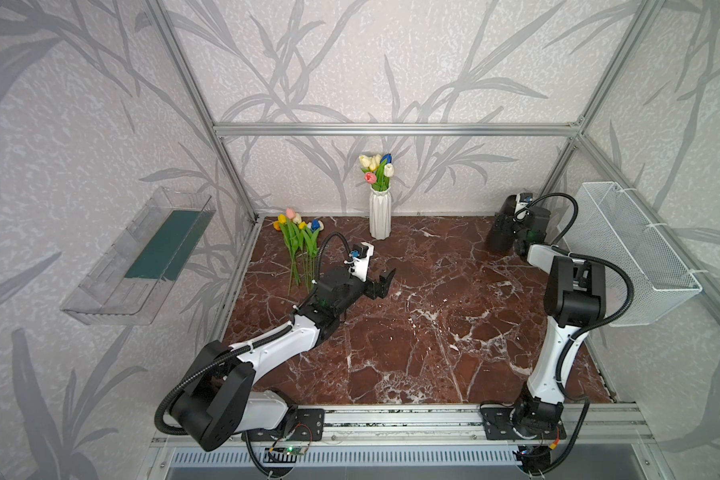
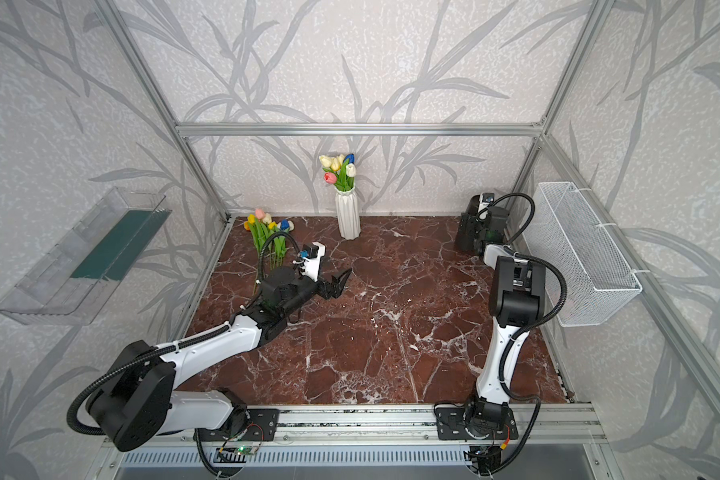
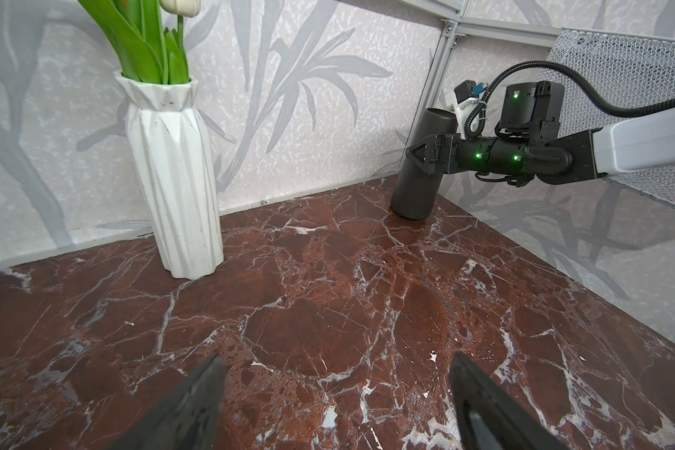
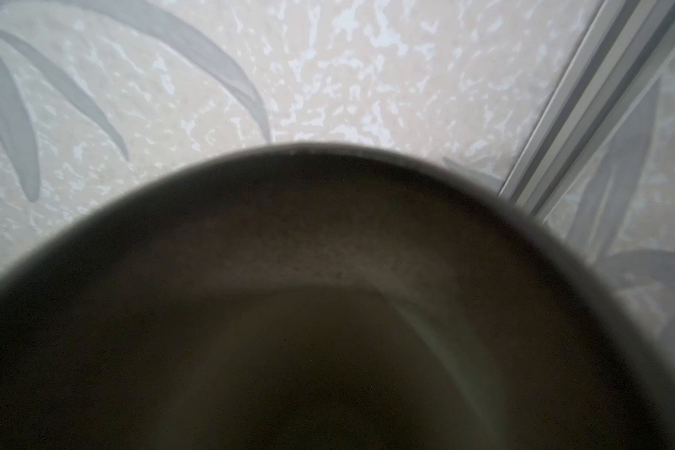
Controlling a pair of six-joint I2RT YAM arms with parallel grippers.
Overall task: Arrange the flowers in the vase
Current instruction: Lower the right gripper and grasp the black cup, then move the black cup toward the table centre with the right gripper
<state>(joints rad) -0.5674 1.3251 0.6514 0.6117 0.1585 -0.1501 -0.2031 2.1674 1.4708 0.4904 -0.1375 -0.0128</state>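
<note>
i look down into a walled work cell from my remote seat. nearest me, both arm bases sit on a metal rail along the front edge of a dark red marble table [image 1: 433, 332].

the left gripper [image 1: 385, 282] reaches out above the left middle of the table. its jaws stand wide open and hold nothing. in the left wrist view only bare marble shows between its two dark fingers [image 3: 199, 397].

beyond it, near the far left corner, the loose flowers [image 1: 300, 245] lie in a bunch on the table. their green stems point toward me, and their yellow, pink, white and blue heads lie toward the back wall. they are apart from the left gripper.

at the middle of the back wall a white ribbed vase [image 1: 380, 216] stands upright. the arranged flowers [image 1: 377, 170] rise from its mouth, with cream, white, pink and blue heads above green leaves.

in the far right corner the right gripper [image 3: 421, 154] is at a dark cylinder [image 3: 414, 195] that stands on the table by the wall. its jaws sit one on each side of the cylinder's upper part. i cannot tell whether they press on it. the right wrist view is filled by the cylinder's blurred dark rim and inside.

a white wire basket [image 1: 632, 249] hangs on the right wall, and a clear tray [image 1: 142, 257] hangs on the left wall.
</note>
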